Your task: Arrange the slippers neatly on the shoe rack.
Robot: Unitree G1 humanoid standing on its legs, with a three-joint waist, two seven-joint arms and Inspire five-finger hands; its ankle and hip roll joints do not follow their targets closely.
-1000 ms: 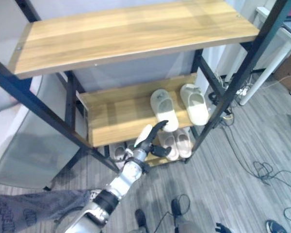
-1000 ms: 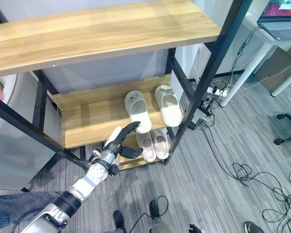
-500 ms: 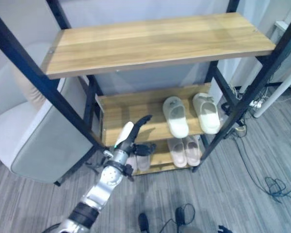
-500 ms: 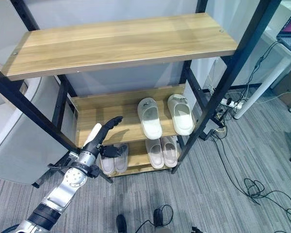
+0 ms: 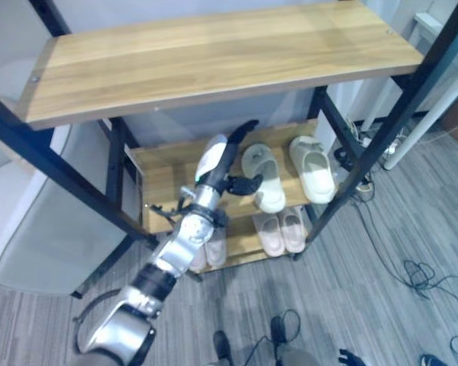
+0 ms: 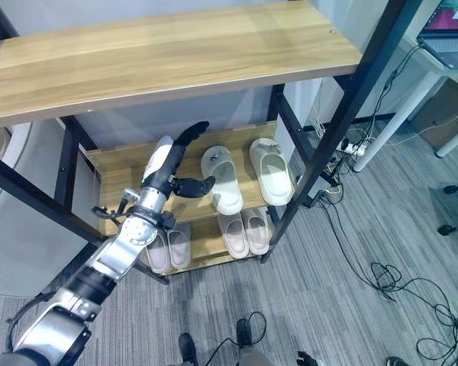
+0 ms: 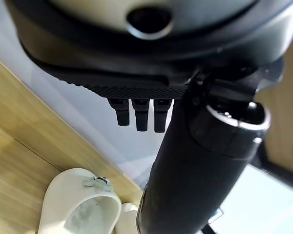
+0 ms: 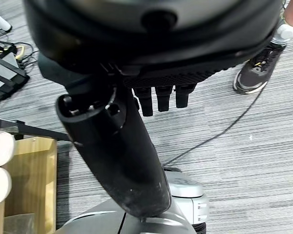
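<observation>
Progress: as the pictures show it, the cream slippers (image 6: 246, 173) already lie on the middle shelf (image 6: 122, 191), the left one slightly turned; you may only need to straighten it
Left hand (image 6: 174, 156): fingers straight and apart, empty, just beside that slipper, perhaps not touching
Right hand (image 8: 136, 146): fingers straight, idle over the floor

Cream slippers (image 5: 288, 174) on middle shelf (image 5: 168, 183)

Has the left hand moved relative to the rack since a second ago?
Yes. The left hand has risen from the middle shelf's front edge to above it, beside the white slippers.
</observation>
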